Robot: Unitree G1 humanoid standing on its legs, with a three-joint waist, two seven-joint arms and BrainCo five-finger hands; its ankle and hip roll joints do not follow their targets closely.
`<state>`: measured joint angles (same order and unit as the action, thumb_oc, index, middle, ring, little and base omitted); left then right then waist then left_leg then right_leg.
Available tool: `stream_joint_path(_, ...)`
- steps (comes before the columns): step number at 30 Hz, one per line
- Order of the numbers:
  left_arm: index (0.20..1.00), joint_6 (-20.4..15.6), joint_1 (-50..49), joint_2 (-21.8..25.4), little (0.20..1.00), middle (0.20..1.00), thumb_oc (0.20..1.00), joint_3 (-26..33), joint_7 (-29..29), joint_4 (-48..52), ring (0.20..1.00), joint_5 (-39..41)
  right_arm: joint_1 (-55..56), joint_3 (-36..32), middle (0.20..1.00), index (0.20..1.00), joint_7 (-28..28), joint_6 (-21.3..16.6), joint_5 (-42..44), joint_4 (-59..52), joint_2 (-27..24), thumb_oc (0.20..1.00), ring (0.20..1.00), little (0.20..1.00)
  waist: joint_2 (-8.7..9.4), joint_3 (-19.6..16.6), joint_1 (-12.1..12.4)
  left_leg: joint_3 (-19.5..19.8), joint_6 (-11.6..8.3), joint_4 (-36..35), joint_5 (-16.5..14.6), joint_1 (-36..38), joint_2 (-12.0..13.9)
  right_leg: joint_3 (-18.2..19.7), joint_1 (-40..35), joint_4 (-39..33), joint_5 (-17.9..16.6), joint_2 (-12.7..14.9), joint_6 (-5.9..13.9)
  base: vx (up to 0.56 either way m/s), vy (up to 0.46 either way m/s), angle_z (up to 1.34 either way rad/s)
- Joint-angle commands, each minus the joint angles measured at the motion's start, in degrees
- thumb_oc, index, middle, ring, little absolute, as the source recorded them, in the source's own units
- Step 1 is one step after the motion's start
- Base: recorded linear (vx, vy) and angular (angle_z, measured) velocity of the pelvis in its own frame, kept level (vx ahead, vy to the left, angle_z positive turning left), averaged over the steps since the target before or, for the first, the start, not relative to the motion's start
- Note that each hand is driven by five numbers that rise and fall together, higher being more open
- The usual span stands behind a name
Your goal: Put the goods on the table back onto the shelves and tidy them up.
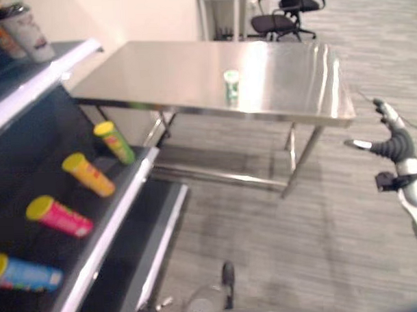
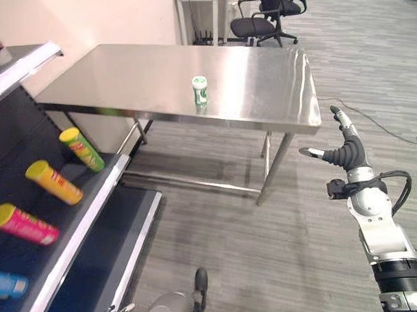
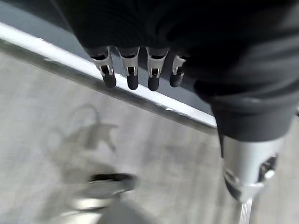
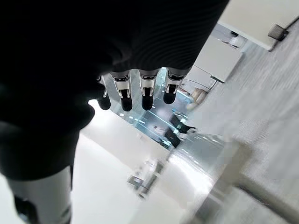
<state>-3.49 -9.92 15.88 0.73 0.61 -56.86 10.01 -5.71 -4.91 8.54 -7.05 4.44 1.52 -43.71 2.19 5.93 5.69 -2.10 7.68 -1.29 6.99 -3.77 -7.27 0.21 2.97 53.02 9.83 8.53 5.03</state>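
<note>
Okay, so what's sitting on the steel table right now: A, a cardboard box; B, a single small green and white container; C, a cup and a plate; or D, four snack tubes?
B: one small green and white container stands upright alone near the middle of the steel table, while the coloured tubes stand on the shelf.

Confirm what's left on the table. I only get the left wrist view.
Observer: One small green-and-white can stands upright near the middle of the steel table.
Operator: Shelf?
Observer: Four cans stand upright on the dark shelf: green can, yellow can, pink can, blue can.
Operator: Right robot hand?
Observer: The right robot hand is open, holds nothing, and is raised off the table's near right corner.
</note>
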Motion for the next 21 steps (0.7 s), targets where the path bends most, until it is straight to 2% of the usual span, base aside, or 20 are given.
stream_joint_path(1,1.0,-1.47,1.05,4.31,1.0,1.0,1.0,-1.14,0.74,3.75,1.0,-0.22,-7.69,-2.01,1.0,1.0,1.25,-1.86,-0.53,1.16,-2.61,1.0,1.0,1.0,-1.21,1.85,2.56,1.28,-6.34,-3.25,-2.32,2.85,5.48,-2.88,-2.64,-17.97,-15.17,4.32,2.22,0.41,0.028,0.8)
stream_joint_path(2,1.0,-1.8,1.46,4.36,1.0,1.0,1.0,-1.13,0.74,3.98,1.0,0.35,-7.34,-2.56,1.0,1.0,1.05,-1.93,-0.22,1.32,-3.12,1.0,1.0,1.0,-1.31,2.3,2.0,2.39,-6.43,-3.19,-3.32,4.14,5.24,-4.03,-1.18,-20.32,-12.44,4.27,1.84,0.52,-0.084,0.72)
stream_joint_path(3,1.0,-2.07,1.79,4.41,1.0,1.0,1.0,-1.38,0.89,4.89,1.0,1.25,-6.32,-4.28,1.0,1.0,1.24,-1.86,0.78,1.64,-4.19,1.0,1.0,1.0,-1.32,2.9,0.73,5.63,-6.7,-3.41,-5.26,7.03,4.86,-5.18,1.54,-28.59,-9.71,2.34,2.12,0.51,-0.131,0.8)
stream_joint_path(5,1.0,-2.16,2.23,4.24,1.0,1.0,1.0,-1.25,1.12,4.96,1.0,1.78,-4.89,-6.14,1.0,1.0,1.95,-1.93,1.74,2.19,-5.0,1.0,1.0,1.0,-0.69,3.64,-0.54,8.86,-7.49,-3.66,-6.89,9.09,4.55,-3.8,1.74,-41.3,-10.2,-0.24,3.29,0.43,-0.178,1.17)
stream_joint_path(6,1.0,-2.36,2.28,3.93,1.0,1.0,1.0,-1.32,1.1,4.75,1.0,1.61,-3.47,-7.95,1.0,1.0,2.17,-1.99,2.62,2.65,-5.21,1.0,1.0,1.0,-0.32,3.68,-1.29,11.11,-7.7,-3.71,-8.05,10.16,4.35,-1.6,3.09,-46.21,-10.86,-1.84,4.04,0.5,-0.198,1.66)
stream_joint_path(7,1.0,-2.42,2.49,3.86,1.0,1.0,1.0,-1.09,0.82,4.59,1.0,0.97,-0.96,-10.57,1.0,1.0,2.5,-2.13,3.16,2.8,-5.43,1.0,1.0,1.0,0.38,3.91,-2.51,14.71,-8.22,-3.63,-8.99,11.49,3.64,4.03,5.45,-51.64,-13.33,-3.76,5.82,0.4,-0.14,1.33)
stream_joint_path(8,1.0,-2.43,2.49,3.88,1.0,1.0,1.0,-1.18,0.81,4.57,1.0,0.96,-0.76,-10.73,1.0,1.0,2.48,-2.15,3.18,2.74,-5.43,1.0,1.0,1.0,0.24,3.87,-2.48,14.8,-8.22,-3.63,-9.14,11.58,3.78,3.91,5.22,-51.9,-13.39,-3.86,5.82,0.36,-0.124,1.16)
stream_joint_path(10,1.0,-2.41,2.92,3.97,1.0,1.0,1.0,-1.2,0.95,4.13,1.0,0.51,1.37,-12.43,1.0,1.0,2.65,-2.24,3.67,2.87,-5.41,1.0,1.0,1.0,0.8,4.38,-3.36,19.33,-8.89,-3.1,-9.68,12.57,3.07,9.88,7.69,-53.71,-15.24,-5.68,7.32,0.27,-0.127,0.95)
stream_joint_path(12,1.0,-2.44,3.88,4.19,1.0,1.0,1.0,-1.94,1.02,3.1,1.0,-0.12,4.78,-14.79,1.0,1.0,2.14,-2.21,3.58,2.06,-5.85,1.0,1.0,1.0,1.73,4.68,-4.32,24.63,-9.71,-1.44,-11.23,12.77,2.02,13.58,7.25,-53.88,-15.23,-6.12,7.15,0.26,-0.178,1.47)
stream_joint_path(13,1.0,-2.55,3.95,4.09,1.0,1.0,1.0,-2.27,0.97,3.3,1.0,-0.57,5.65,-16.07,1.0,1.0,2.17,-2.07,3.22,1.81,-5.94,1.0,1.0,1.0,2.16,4.46,-4.1,25.7,-10.12,-0.44,-11.77,12.51,1.6,13.59,6.17,-53.71,-14.74,-5.1,6.43,0.2,-0.343,2.2)
stream_joint_path(14,1.0,-2.45,4.64,4.05,1.0,1.0,1.0,-3.02,1.05,3.05,1.0,-1.05,7.76,-18.07,1.0,1.0,1.74,-2.16,3.13,0.37,-5.8,1.0,1.0,1.0,2.4,4.57,-5.33,28.15,-11.59,0.66,-12.45,11.69,2.55,12.42,5.45,-51.32,-14.64,-5.03,5.92,0.09,-0.274,1.89)
stream_joint_path(15,1.0,-2.44,4.69,4.07,1.0,1.0,1.0,-3.09,1.06,3.05,1.0,-1.05,7.9,-18.25,1.0,1.0,1.71,-2.12,3.14,0.26,-5.75,1.0,1.0,1.0,2.55,4.42,-5.54,28.44,-11.68,0.64,-12.15,11.34,2.35,12.24,5.72,-51.28,-14.78,-4.78,5.98,0.09,-0.34,2.17)
stream_joint_path(16,1.0,-2.45,4.79,3.89,1.0,1.0,1.0,-3.48,1.23,2.83,1.0,-1.06,8.41,-19.05,1.0,1.0,1.64,-2.32,3.77,-0.25,-5.54,1.0,1.0,1.0,2.66,4.21,-6.33,28.04,-12.41,1.26,-12.29,10.58,3.47,10.92,5.56,-50.92,-14.42,-4.83,5.86,0.1,-0.311,1.83)
stream_joint_path(17,1.0,-2.42,4.74,3.5,1.0,1.0,1.0,-4.32,1.0,2.74,1.0,-1.43,9.96,-19.95,1.0,1.0,0.55,-2.72,4.89,-1.27,-5.24,1.0,1.0,1.0,2.93,3.96,-7.74,23.65,-13.09,2.56,-12.97,8.94,6.2,7.76,3.72,-51.03,-12.9,-4.17,4.99,0.11,-0.364,1.92)
stream_joint_path(18,1.0,-2.29,4.88,3.47,1.0,1.0,1.0,-4.73,0.84,3.2,1.0,-1.74,11.1,-20.65,1.0,1.0,0.09,-2.55,5.21,-1.76,-5.31,1.0,1.0,1.0,3.3,3.86,-8.76,18.51,-13.14,3.8,-12.92,7.48,7.8,5.64,2.33,-51.52,-12.08,-3.24,4.72,0.06,-0.307,1.67)
stream_joint_path(19,1.0,-2.1,5.31,3.44,1.0,1.0,1.0,-5.27,0.71,3.2,1.0,-2.18,12.2,-21.15,1.0,1.0,-0.24,-2.72,5.9,-1.93,-5.15,1.0,1.0,1.0,3.74,3.87,-9.93,11.1,-13.23,5.39,-12.73,5.83,9.65,3.98,1.27,-51.81,-11.66,-2.13,4.81,-0.02,-0.131,1.24)
stream_joint_path(20,1.0,-1.81,5.35,3.48,1.0,1.0,1.0,-5.53,0.37,3.5,1.0,-3.15,13.72,-21.66,1.0,1.0,-1.33,-2.45,6.12,-2.18,-4.71,1.0,1.0,1.0,3.97,3.71,-11.43,1.28,-13.16,6.31,-12.17,4.6,12.28,1.72,0.19,-52.38,-11.12,-1.15,4.98,-0.03,-0.077,1.11)
stream_joint_path(21,1.0,-1.79,5.36,3.5,1.0,1.0,1.0,-5.55,0.37,3.52,1.0,-3.16,13.77,-21.72,1.0,1.0,-1.35,-2.43,6.13,-2.23,-4.67,1.0,1.0,1.0,4.04,3.6,-11.32,1.18,-13.16,6.29,-12.0,4.43,12.22,1.84,0.39,-52.46,-11.3,-1.1,4.99,-0.04,-0.047,1.12)
